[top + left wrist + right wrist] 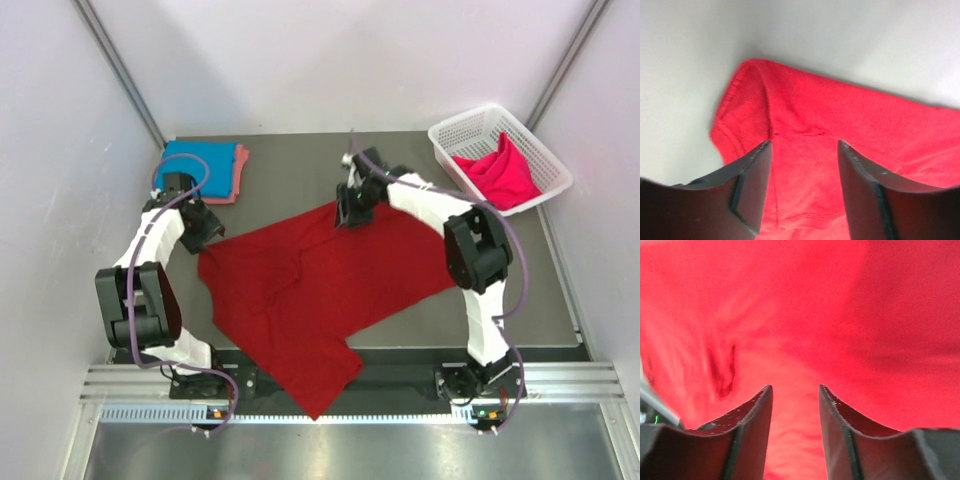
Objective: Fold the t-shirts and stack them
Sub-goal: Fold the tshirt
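Grey counter point(300, 160), white walls point(350, 60) around. Dark red t-shirt point(310, 290) lies spread under both hands, one end hanging over the counter edge. Left hand point(207, 235) sits over its corner, jaws apart, gripping nothing. Right hand point(345, 215) is the same. Blue t-shirt point(200, 158) on salmon pink t-shirt point(240, 165) just behind left hand. Hot pink t-shirt point(500, 170) in basket point(470, 125), beyond right hand.

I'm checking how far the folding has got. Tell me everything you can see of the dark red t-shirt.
The dark red t-shirt is plain soft cloth, partly folded, spread mostly flat with some wrinkles across the middle of the table. Its near corner hangs over the table's front edge. A stitched hem shows at its left corner, where the left gripper stands open over it. The right gripper stands open at its far edge. Neither grips it.
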Robot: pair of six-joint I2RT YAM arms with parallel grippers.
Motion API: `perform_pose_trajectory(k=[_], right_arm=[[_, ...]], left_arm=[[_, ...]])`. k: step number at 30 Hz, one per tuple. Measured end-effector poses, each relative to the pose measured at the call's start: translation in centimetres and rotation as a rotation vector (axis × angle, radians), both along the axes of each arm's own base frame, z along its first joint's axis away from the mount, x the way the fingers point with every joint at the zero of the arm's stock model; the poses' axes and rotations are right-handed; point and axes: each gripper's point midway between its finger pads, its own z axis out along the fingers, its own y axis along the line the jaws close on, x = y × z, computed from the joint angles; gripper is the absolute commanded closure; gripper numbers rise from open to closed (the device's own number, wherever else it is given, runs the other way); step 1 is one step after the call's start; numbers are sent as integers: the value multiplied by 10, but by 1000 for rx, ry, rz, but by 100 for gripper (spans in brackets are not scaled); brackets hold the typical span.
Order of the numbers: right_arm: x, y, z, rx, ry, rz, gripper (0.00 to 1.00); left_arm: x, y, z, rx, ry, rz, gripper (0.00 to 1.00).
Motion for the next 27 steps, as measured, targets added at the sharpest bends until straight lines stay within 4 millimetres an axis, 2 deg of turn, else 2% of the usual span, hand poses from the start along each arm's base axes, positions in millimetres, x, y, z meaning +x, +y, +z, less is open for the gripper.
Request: perform_pose_trajectory(k=[2,6,10,13,17,24,27], right_arm=[[32,-20,16,-11,-64,-52,52],[88,-62,43,-45,-177,-151,50],[120,-90,48,-72,-209,-212,50],[129,-107,41,-86,-195,-243,50],[130,-121,37,-102,-176,-258,49],[132,-128,36,-106,-177,-264,50],[133,-129,33,-107,-174,-266,49]], left_arm=[[0,7,5,28,-11,24,33],[-2,23,0,45,3,70,35],[-1,37,-15,27,34,102,38],[0,44,-30,1,59,116,43],[0,49,-48,-37,93,133,45],[9,50,-60,-66,84,131,53],[14,52,-61,-64,81,132,63]])
